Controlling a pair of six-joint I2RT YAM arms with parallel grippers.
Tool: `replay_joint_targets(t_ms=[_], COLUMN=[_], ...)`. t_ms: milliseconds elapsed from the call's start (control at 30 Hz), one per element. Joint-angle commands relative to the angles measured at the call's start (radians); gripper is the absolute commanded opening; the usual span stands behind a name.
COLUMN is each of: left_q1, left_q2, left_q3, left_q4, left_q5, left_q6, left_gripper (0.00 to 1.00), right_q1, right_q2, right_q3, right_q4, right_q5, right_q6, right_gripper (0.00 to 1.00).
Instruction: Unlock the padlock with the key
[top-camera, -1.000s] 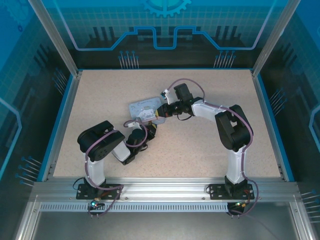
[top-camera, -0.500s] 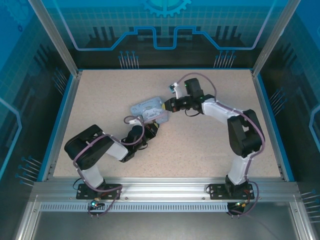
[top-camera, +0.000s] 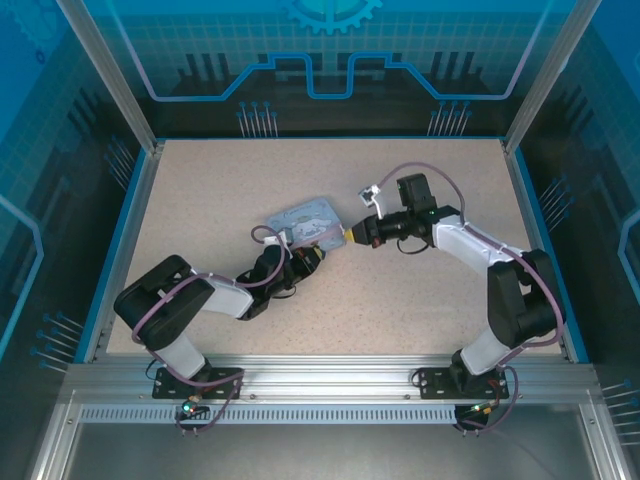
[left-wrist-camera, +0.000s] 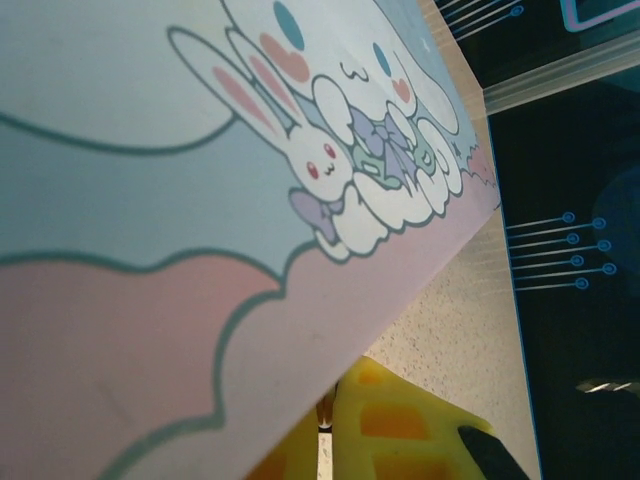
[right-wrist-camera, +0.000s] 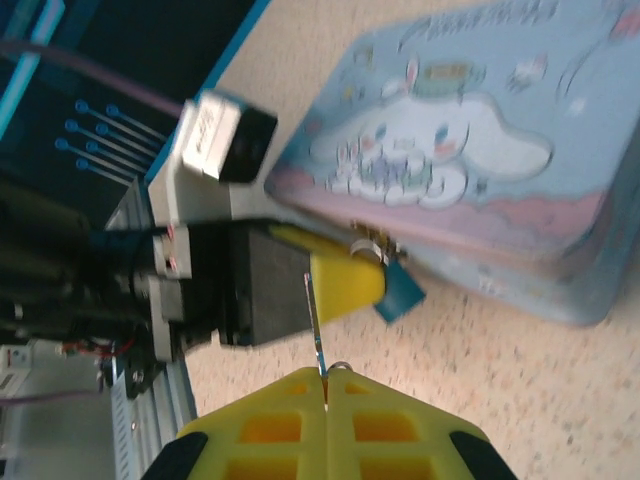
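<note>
The small teal padlock hangs by its metal shackle from the clasp on the front of the light-blue cartoon tin. My left gripper reaches under the tin's near edge. Its yellow fingers are shut on the padlock, whose body juts out past their tips. In the left wrist view the left gripper pinches a thin metal sliver under the tin. My right gripper is shut on the key. Its thin blade points at the left fingers, apart from the padlock. From above, the right gripper sits just right of the tin.
The speckled table has blue rails along its sides and an aluminium frame at the near edge. The left wrist's white camera block and black body stand close to the key blade. Open table lies right of the tin.
My right gripper has drawn back to the right, away from the tin. The left gripper has risen a little, and the tin has shifted slightly right with it.
</note>
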Motion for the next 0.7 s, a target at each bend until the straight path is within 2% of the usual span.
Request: replay_joint_targets(t_ms=[0,167,367,667], left_q1=[0.012,0.028,0.039,0.04], left_q2=[-0.024,-0.023,-0.018,-0.021], left_q3=[0.032,0.026,0.031,0.042], left_q4=[0.037,0.066,0.093,0.098], left_q5=[0.076,0.122,0.162,0.202], left_q6=[0.013,0.012,0.009,0.017], left_gripper=[0.0,0.0,0.0,0.0], right_q1=[-0.015,-0.015,-0.002,0.026], right_q2=[-0.027,-0.015,-0.009,0.067], right_q3=[-0.065,-0.169,-0.217,-0.174], right_q4=[-0.037,0.054,0.087,0.07], right_q5=[-0.072,-0.121,-0.115,-0.089], right_q6=[-0.055,-0.015,-0.014,-0.044], right_gripper=[0.01,0.0,0.0,0.0])
